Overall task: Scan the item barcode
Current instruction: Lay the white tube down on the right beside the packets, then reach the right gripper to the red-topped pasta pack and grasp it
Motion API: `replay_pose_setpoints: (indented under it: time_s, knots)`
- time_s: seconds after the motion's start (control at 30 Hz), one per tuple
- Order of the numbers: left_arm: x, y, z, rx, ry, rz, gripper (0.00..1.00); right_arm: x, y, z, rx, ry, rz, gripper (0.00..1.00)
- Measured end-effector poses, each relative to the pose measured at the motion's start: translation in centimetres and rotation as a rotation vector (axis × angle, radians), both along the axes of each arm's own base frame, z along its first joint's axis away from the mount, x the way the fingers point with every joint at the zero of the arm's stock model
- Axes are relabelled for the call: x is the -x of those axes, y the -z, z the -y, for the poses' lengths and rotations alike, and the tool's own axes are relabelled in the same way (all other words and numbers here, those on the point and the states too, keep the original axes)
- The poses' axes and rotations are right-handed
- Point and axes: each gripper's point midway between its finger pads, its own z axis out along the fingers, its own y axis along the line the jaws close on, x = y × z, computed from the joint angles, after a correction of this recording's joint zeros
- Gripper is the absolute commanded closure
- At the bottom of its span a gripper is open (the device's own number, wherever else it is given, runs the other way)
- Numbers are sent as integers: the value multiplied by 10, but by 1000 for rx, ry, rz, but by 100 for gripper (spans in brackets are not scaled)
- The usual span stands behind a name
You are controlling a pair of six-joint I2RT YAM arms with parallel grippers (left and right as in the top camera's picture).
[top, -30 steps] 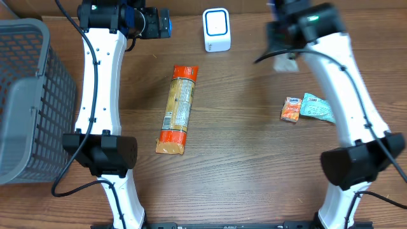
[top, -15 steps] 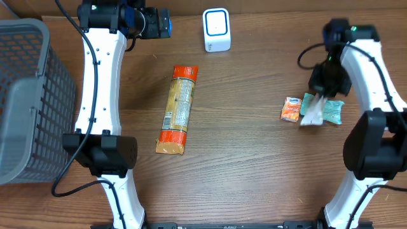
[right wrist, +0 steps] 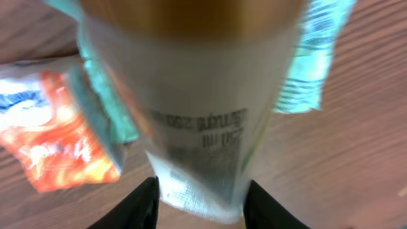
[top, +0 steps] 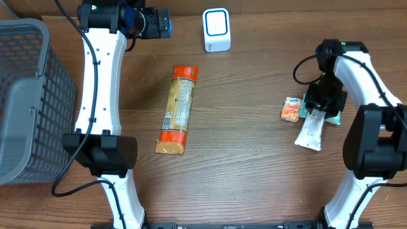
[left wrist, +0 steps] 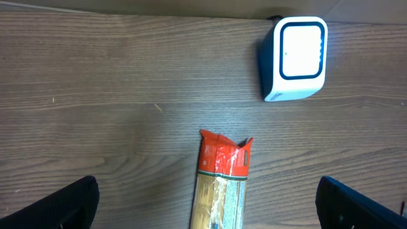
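The table (top: 241, 159) is bare wood through the centre of the overhead frame, between the spaghetti packet (top: 178, 109) and the cluster at right: orange sachet (top: 291, 109), white pouch (top: 310, 131) and teal packet (right wrist: 315, 51) (crowded together, the pouch partly covering the teal one). The scanner (top: 216, 30) stands at top centre, with open wood on either side. A grey basket (top: 25, 95) walls off the left edge. The lower middle lies open.

On the counter (top: 241, 165) we find the basket (top: 25, 95) far left, the scanner (top: 217, 30) at the back, the long packet (top: 178, 109) before it, and, at right, a sachet (top: 291, 109) just left of the pouch (top: 310, 132).
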Motion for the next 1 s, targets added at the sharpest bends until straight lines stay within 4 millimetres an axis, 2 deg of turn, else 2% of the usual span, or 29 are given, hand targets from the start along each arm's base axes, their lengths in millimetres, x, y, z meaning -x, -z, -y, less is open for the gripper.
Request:
replay_pose_setpoints:
  time_s: [0.07,0.13,0.27,0.33,0.37,0.5,0.57,0.6,0.63,0.7,0.9,1.0]
  knots:
    - [0,0,0,0,0,0,0,-12,-19,0,-1,-4,38,35]
    - [0,0,0,0,0,0,0,-29,-41,-1,-10,-14,108,25]
    - [0,0,0,0,0,0,0,-69,-87,-16,-99,-48,293,23]
    - [0,0,0,0,0,0,0,-92,-102,-29,-172,-61,401,23]
    - [0,0,0,0,0,0,0,-104,-108,-39,-224,-73,457,23]
    - [0,0,0,0,0,0,0,-132,-122,-81,-410,-136,585,22]
    - [0,0,0,0,0,0,0,-145,-126,-114,-502,-187,638,22]
    - [0,0,0,0,0,0,0,-150,-124,-142,-562,-224,654,22]
    - [0,0,0,0,0,0,0,-149,-122,-153,-583,-238,648,22]
    - [0,0,0,0,0,0,0,-148,-109,-192,-643,-275,629,22]
    - [0,0,0,0,0,0,0,-119,-38,-312,-765,-382,492,22]
    - [0,0,0,0,0,0,0,-104,-9,-352,-796,-415,442,23]
